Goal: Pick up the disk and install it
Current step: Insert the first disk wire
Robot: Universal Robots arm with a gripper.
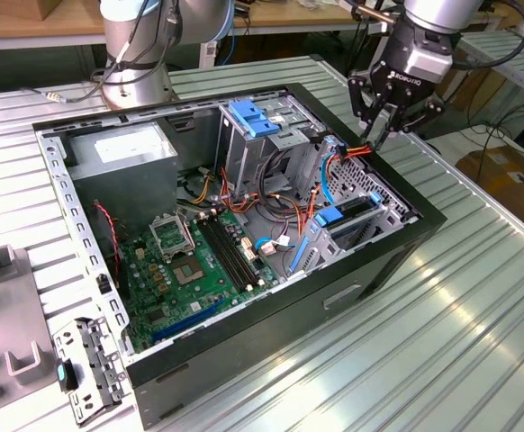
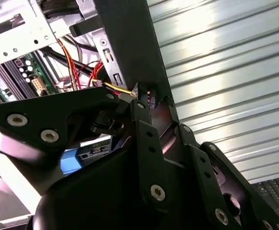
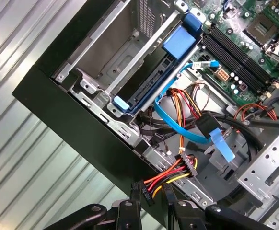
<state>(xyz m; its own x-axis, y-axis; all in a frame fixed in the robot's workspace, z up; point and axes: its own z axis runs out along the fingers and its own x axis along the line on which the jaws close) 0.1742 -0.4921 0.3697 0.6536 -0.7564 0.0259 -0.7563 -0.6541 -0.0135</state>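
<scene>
1. Nearest the exterior camera, a small metal bracket (image 1: 86, 369) with a dark clip lies flat on the ribbed metal table (image 1: 442, 342), just outside the open computer case (image 1: 271, 337), at its corner toward the exterior view's left
2. Grey plastic fixtures (image 1: 5, 263) stand a little farther out from that same end of the case
3. Inside the case, the green motherboard (image 1: 190, 270) covers the floor behind the near wall
4. The disk (image 1: 334, 216) already sits in the case, on edge in the metal drive bay at the end toward the exterior view's right, with its blue carrier rails showing
5. A blue plastic bracket (image 1: 253, 117) tops the tall metal cage (image 1: 235, 157) by the case's far wall
6. A grey power supply (image 1: 122, 153) fills the far corner toward the exterior view's left
7. The gripper (image 1: 385, 137) hangs over the case's far rim near the drive bay, its fingers drawn narrow but still part open around a black power connector (image 3: 143, 191); red, orange and yellow wires trail from it into the case
8. The arm's base (image 1: 136, 63) stands on the table beyond the case's far wall
</scene>
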